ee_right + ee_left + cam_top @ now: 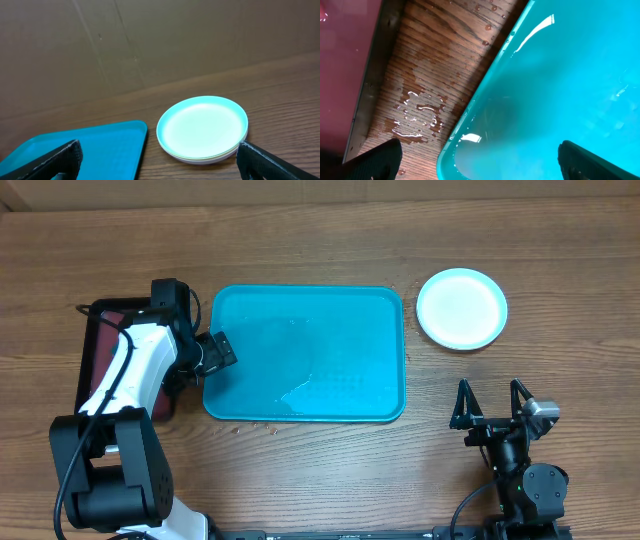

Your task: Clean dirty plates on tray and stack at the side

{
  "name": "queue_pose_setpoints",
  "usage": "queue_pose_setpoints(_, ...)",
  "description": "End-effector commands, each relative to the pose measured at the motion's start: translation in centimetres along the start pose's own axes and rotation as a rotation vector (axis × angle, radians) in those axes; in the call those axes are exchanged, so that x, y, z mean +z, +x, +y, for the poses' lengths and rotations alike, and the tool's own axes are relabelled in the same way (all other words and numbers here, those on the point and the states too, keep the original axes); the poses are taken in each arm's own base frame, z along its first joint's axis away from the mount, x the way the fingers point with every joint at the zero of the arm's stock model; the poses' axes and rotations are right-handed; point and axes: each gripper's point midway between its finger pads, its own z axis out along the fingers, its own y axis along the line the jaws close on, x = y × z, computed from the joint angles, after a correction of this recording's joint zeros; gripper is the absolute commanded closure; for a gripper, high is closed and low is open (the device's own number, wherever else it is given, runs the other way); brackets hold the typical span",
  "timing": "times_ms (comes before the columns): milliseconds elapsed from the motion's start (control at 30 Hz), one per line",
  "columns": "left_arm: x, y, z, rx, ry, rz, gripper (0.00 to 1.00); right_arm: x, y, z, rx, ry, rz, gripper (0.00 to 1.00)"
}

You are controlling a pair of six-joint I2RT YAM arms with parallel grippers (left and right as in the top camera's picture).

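The teal-blue tray (306,352) lies mid-table with nothing on it but a wet sheen. The plates (461,307) stand stacked to its right, pale aqua on top; the right wrist view (202,128) shows yellow-green and white rims beneath. My left gripper (218,352) is open and empty at the tray's left edge, its fingers straddling the tray's rim (465,125) in the left wrist view. My right gripper (491,402) is open and empty near the front right, facing the stack.
A dark red tray with a black rim (100,350) lies at the left, partly under my left arm; its edge shows in the left wrist view (350,60). Water droplets (417,115) sit on the wood between the two trays.
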Motion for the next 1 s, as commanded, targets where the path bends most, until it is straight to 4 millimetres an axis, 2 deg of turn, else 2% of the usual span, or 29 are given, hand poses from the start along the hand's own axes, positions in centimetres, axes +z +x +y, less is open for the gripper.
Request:
queue_pose_setpoints(0,0.3,0.2,0.0,-0.017,-0.006,0.006,0.0,0.0,0.2,-0.1,-0.007,0.001,-0.005,0.0)
queue_pose_setpoints(433,0.3,0.2,0.3,0.01,-0.025,0.004,0.0,0.0,0.2,-0.1,-0.007,0.001,-0.005,0.0)
queue_pose_setpoints(667,-0.1,1.4,-0.4,0.054,0.006,0.048,0.0,0.0,0.2,-0.1,-0.007,0.001,-0.005,0.0)
queue_pose_setpoints(800,-1.1,1.9,-1.1,0.106,0.02,0.015,0.0,0.0,0.2,-0.1,-0.007,0.001,-0.005,0.0)
queue_pose_setpoints(967,-3.4,1.9,-3.1,0.177,0.112,-0.172,0.0,0.0,0.2,-0.1,-0.007,0.001,-0.005,0.0)
